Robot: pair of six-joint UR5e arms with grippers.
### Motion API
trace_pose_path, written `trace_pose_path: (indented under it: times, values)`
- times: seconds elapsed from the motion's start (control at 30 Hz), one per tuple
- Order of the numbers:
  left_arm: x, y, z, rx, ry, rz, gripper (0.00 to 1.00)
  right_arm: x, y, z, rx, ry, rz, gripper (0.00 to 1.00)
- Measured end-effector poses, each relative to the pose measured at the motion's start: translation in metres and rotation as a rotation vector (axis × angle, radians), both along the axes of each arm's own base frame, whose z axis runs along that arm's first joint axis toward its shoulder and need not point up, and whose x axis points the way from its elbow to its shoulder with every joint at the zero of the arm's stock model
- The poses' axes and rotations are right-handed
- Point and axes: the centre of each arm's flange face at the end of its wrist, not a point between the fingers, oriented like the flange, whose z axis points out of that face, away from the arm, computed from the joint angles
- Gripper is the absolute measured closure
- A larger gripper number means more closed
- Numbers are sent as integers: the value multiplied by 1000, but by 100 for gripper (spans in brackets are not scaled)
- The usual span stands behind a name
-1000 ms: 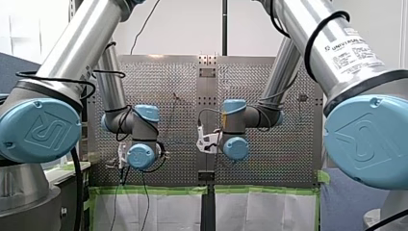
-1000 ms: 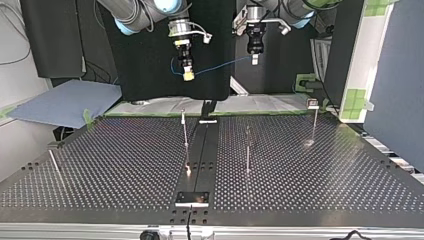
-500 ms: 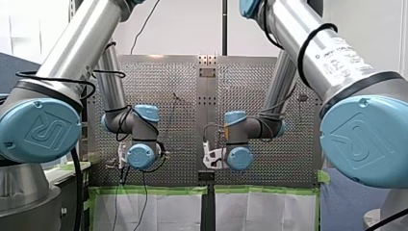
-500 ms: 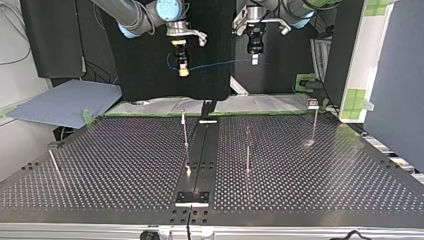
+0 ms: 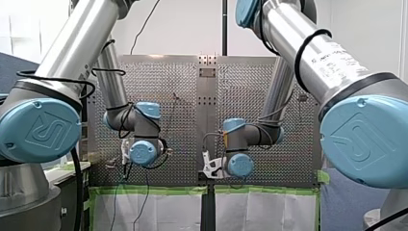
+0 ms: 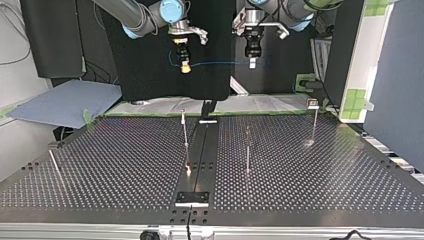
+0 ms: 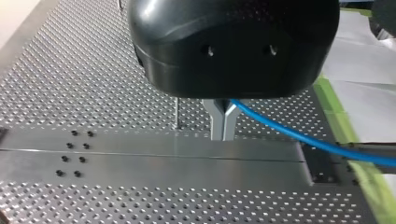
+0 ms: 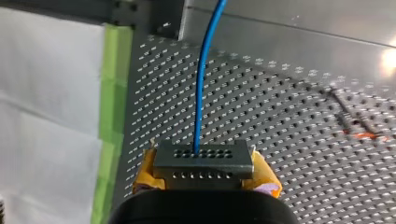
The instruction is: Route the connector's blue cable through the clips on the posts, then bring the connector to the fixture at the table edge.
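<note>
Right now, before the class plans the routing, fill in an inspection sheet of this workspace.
Surface: perforated table, metal strip down the middle.
Job's things: connector held aloft; posts upright, unthreaded.
Clutter: nothing seen.
Grippers: right gripper jaws shut on connector; left gripper jaws shut on blue cable.
Cables: blue cable strung between both grippers, above the table.
Surroundings: blue-grey sheet; green tape along the table edge.
</note>
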Motion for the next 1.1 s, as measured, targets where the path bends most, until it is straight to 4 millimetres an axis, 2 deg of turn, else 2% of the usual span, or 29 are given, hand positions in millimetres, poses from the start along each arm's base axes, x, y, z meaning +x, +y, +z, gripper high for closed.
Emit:
trace_pose_path:
  times: [0.23,0.47,0.67,0.9,1.1]
  values:
    - [20,-7,27,-20,-42,25,100,23,-14,36,-19,-83,24,100]
    - [32,0,49,-45,-63,95,100,41,-37,84,-44,-177,52,100]
    - [47,7,72,-68,-90,160,100,50,-53,124,-78,-213,53,100]
    - [70,11,109,-98,-138,200,100,55,-71,170,-117,-248,46,100]
    - [89,12,141,-118,-174,196,100,58,-86,196,-131,-261,40,100]
